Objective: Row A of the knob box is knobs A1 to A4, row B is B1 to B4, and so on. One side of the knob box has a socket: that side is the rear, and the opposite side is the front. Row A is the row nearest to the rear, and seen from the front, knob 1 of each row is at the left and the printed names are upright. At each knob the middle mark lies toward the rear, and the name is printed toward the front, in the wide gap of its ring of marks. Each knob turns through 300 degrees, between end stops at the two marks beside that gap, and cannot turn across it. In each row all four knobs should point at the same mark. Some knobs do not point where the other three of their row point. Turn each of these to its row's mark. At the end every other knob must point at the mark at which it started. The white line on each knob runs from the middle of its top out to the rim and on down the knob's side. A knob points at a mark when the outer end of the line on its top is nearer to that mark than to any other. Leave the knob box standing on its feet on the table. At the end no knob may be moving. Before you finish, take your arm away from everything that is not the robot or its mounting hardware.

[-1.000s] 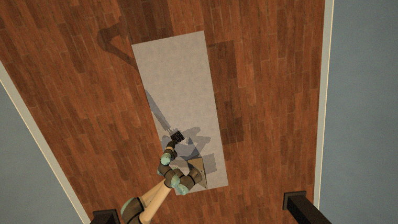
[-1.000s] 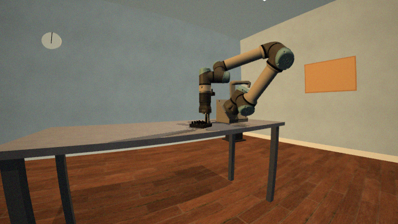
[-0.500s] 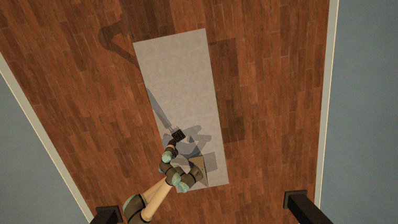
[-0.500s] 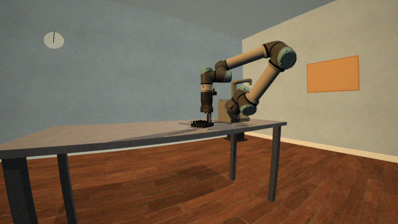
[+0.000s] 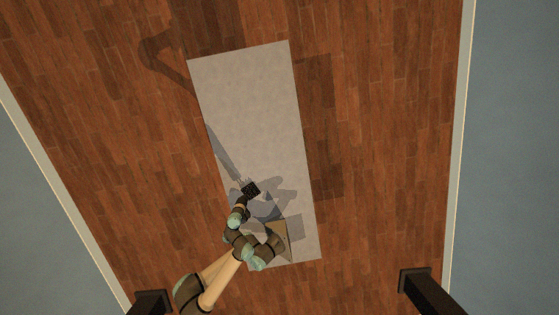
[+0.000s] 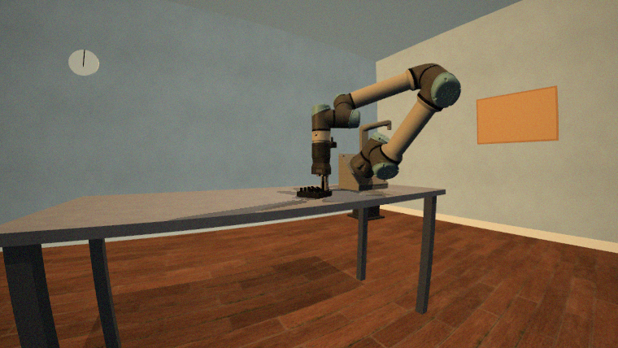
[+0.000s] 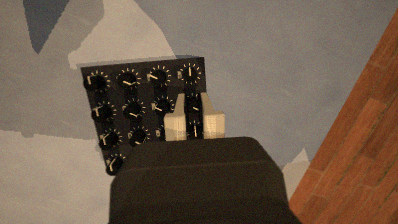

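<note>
The black knob box (image 7: 145, 105) stands on the grey table, with rows of black knobs that each carry a white line. It is small in the overhead view (image 5: 250, 190) and in the side view (image 6: 314, 192). My gripper (image 7: 193, 105) points straight down over the box's right column as the wrist view shows it. Its two pale fingers stand against both sides of one knob (image 7: 194, 130), the third from the top of that column. The knob's white line shows between the fingers. The gripper body hides the box's near edge and its lower right knobs. The printed names are too small to read.
The arm's tan base block (image 6: 356, 175) stands on the table just behind the box, also seen from above (image 5: 281, 238). In the wrist view the table's edge runs close at the right, with wooden floor (image 7: 355, 150) beyond it.
</note>
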Motion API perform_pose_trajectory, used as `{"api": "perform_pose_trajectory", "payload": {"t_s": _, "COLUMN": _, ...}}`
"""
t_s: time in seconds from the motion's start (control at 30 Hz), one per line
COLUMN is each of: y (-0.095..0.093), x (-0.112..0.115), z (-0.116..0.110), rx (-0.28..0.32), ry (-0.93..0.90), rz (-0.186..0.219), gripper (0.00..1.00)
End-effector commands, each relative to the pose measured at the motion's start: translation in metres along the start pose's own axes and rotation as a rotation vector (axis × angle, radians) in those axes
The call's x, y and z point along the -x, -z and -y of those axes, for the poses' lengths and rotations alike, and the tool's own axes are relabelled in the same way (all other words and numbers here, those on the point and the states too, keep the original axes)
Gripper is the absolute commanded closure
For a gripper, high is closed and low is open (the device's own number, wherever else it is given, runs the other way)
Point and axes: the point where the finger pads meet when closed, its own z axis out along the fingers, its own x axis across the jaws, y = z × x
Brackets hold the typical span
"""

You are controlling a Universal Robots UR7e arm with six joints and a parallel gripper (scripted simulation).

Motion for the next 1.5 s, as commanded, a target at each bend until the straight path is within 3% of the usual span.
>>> {"api": "perform_pose_trajectory", "payload": {"t_s": 0.0, "y": 0.0003, "x": 0.0002, "z": -0.0003, "rx": 0.001, "ry": 0.008, "rz": 0.001, "gripper": 0.70}}
{"api": "perform_pose_trajectory", "payload": {"t_s": 0.63, "y": 0.0003, "x": 0.0002, "z": -0.0003, "rx": 0.001, "ry": 0.116, "rz": 0.001, "gripper": 0.70}}
{"api": "perform_pose_trajectory", "payload": {"t_s": 1.47, "y": 0.0003, "x": 0.0002, "z": -0.0003, "rx": 0.001, "ry": 0.479, "rz": 0.001, "gripper": 0.70}}
